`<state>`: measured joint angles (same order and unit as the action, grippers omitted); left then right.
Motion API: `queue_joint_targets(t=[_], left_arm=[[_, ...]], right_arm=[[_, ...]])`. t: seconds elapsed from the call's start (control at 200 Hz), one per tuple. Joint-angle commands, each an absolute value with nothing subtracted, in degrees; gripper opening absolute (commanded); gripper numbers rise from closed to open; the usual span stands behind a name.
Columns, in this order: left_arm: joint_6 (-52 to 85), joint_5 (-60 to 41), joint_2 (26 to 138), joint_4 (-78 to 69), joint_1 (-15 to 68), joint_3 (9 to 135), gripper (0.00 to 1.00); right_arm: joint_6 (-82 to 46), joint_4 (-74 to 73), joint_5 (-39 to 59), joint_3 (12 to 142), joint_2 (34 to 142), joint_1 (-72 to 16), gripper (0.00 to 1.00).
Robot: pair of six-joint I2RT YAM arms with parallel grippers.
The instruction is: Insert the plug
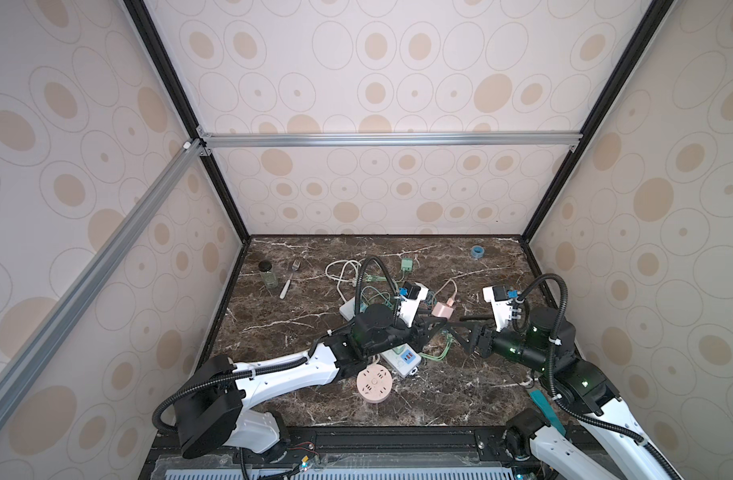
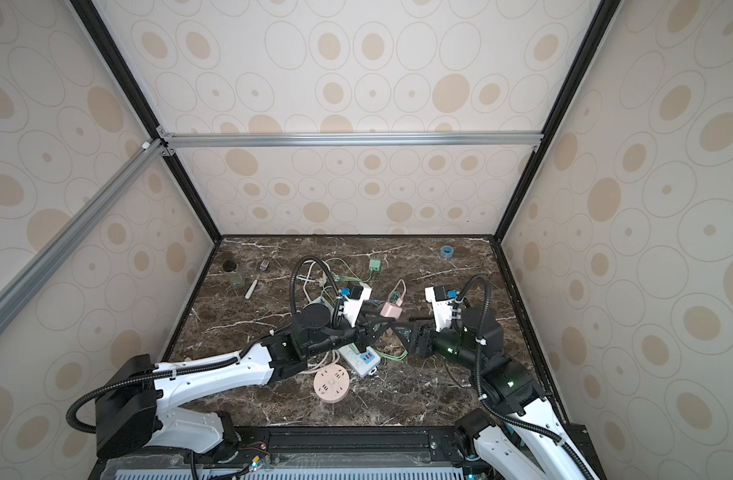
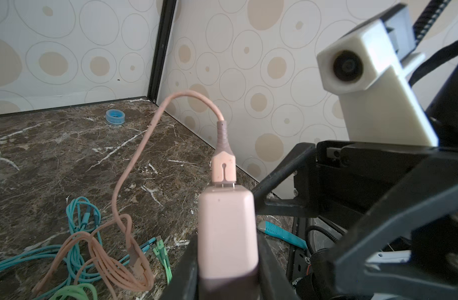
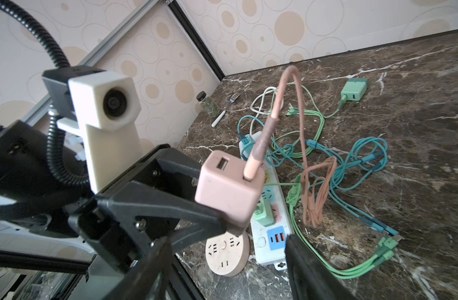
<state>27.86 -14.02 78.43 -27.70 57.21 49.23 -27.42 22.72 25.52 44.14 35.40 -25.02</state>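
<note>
- Pink plug (image 1: 441, 311) is up in the air above the table (image 1: 460, 399), abt mid-table in both top views.
- Its pink cord (image 3: 224, 168) comes out of the far end, at 12 o'clock from the block in a top view. Then it loops down to the table.
- Long axis runs across the fingers of the left gripper (image 3: 228, 262): cord end up, other end down.
- Metal pins: can't see them. Prob. on that hidden lower end.
- Left gripper is squeezed tight on the plug's two sides. It grasps the plug & nothing else.
- Right gripper (image 4: 228, 239) sits just beside the plug at abt 4 o'clock in a top view, tips pointing at it.
- Its jaws are spread wide w/ nothing between them. It doesn't look to be touching the plug.
- White power strip (image 1: 402, 359) lies flat on the table at abt 7 o'clock from the plug, lower down & partly hidden by the left arm (image 1: 298, 370).
- A green plug (image 4: 263, 213) already sits in one slot of the strip.
- Round pink socket (image 1: 374, 384) lies just past the strip, same 7 o'clock way.
- Key bit, my guess: the pins face down, across the left fingers.
- Right gripper is the near free one. It prob. needs to take the cord end, so the pin end comes free & can go down twd 7 o'clock.
</note>
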Motion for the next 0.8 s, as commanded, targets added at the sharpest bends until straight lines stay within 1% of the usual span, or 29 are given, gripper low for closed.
queue_joint_targets(t=[0.0, 0.13, 0.245, 0.43, 0.64, 0.795], left_arm=[[28.6, -22.0, 75.3, -27.0, 55.3, 50.3, 0.0], [30.5, -26.6, 72.3, -27.6, 52.4, 48.2, 0.0], [31.9, -34.2, 70.0, -30.0, 50.5, 46.5, 0.0], [33.7, -42.5, 68.6, -35.1, 50.1, 44.6, 0.0], [36.6, -44.7, 70.0, -40.1, 50.0, 44.3, 0.0], [40.6, -47.3, 72.3, -46.4, 50.0, 44.1, 0.0]], right_arm=[[-29.9, 18.2, 35.4, 44.8, 35.3, -21.7, 0.72], [-34.7, 11.4, 44.4, 43.0, 36.1, -17.3, 0.72], [-40.5, 1.8, 49.7, 40.1, 37.9, -16.3, 0.72], [-41.4, -1.2, 51.8, 40.3, 39.6, -16.3, 0.72], [-40.8, -3.1, 55.6, 41.4, 39.2, -16.4, 0.69], [-40.0, -2.0, 56.5, 42.2, 38.8, -16.4, 0.66]])
